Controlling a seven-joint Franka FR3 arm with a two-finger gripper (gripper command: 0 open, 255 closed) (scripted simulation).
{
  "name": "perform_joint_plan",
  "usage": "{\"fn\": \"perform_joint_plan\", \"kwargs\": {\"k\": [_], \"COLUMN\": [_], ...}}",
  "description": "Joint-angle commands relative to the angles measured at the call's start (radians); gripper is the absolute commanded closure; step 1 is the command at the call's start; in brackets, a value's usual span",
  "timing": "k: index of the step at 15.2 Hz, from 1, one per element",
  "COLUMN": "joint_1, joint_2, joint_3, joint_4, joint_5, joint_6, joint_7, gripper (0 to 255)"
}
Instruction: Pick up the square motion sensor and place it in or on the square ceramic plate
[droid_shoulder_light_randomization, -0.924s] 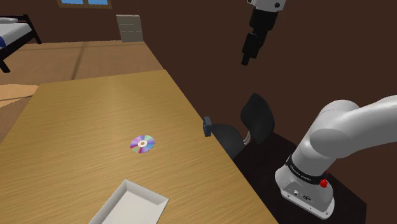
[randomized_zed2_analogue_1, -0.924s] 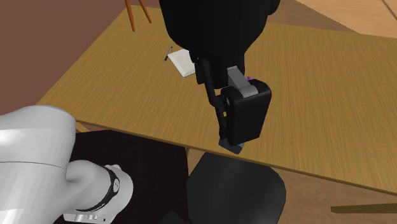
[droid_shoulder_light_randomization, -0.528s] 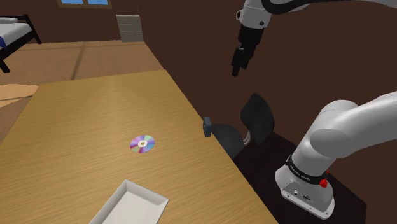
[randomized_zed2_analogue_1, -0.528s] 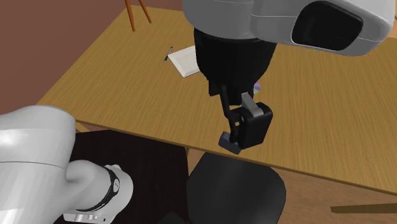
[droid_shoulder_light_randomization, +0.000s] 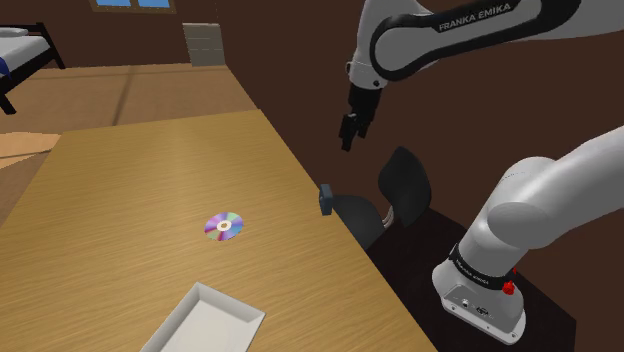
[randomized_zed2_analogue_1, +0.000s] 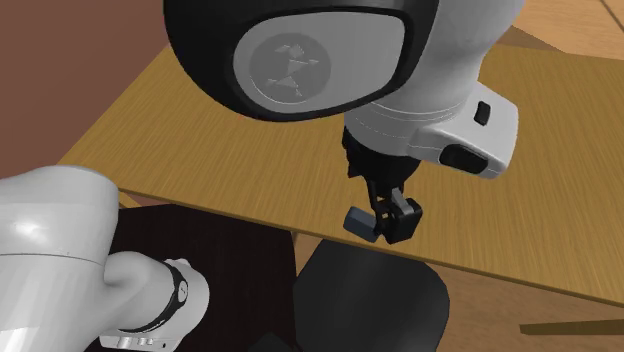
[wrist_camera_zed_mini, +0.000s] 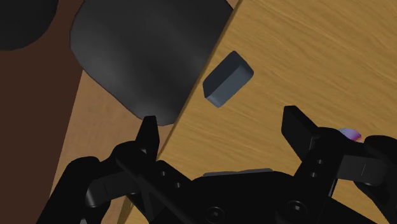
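The square motion sensor (droid_shoulder_light_randomization: 326, 198) is a small dark grey block sitting at the wooden table's edge, next to the black chair; it also shows as the motion sensor (randomized_zed2_analogue_1: 359, 221) and the motion sensor (wrist_camera_zed_mini: 228, 79). My black gripper (droid_shoulder_light_randomization: 349, 137) hangs in the air above it and slightly toward the shoulder view's right. In the wrist view the gripper (wrist_camera_zed_mini: 222, 127) is open, fingers wide apart, with nothing between them and the sensor just ahead of the tips. In the second exterior view the gripper (randomized_zed2_analogue_1: 398, 214) overlaps the sensor. The square white plate (droid_shoulder_light_randomization: 205, 322) lies at the table's near end.
A shiny CD (droid_shoulder_light_randomization: 224, 225) lies mid-table between sensor and plate. A black chair (droid_shoulder_light_randomization: 395, 192) is tucked against the table edge (droid_shoulder_light_randomization: 300, 165) right beside the sensor; its seat (wrist_camera_zed_mini: 149, 51) is close under the gripper. A bed (droid_shoulder_light_randomization: 22, 48) stands far back.
The arm has swung down and toward the shoulder view's left, bringing the gripper lower and closer to the sensor. The fingers have stayed open. Nothing on the table has moved.
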Motion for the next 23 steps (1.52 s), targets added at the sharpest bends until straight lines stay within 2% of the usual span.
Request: {"fn": "perform_joint_plan", "kwargs": {"k": [1, 12, 20, 23], "joint_1": [0.002, -0.001, -0.002, -0.002], "joint_2": [0.056, 0.463, 0.566, 0.566], "joint_3": [0.012, 0.065, 0.066, 0.066], "joint_4": [-0.019, -0.001, -0.019, -0.019], "joint_5": [0.004, -0.026, -0.054, -0.054], "joint_6": [0.07, 0.421, 0.54, 0.54], "joint_7": [0.012, 0.093, 0.114, 0.114], "gripper": [0, 0, 0, 0]}}
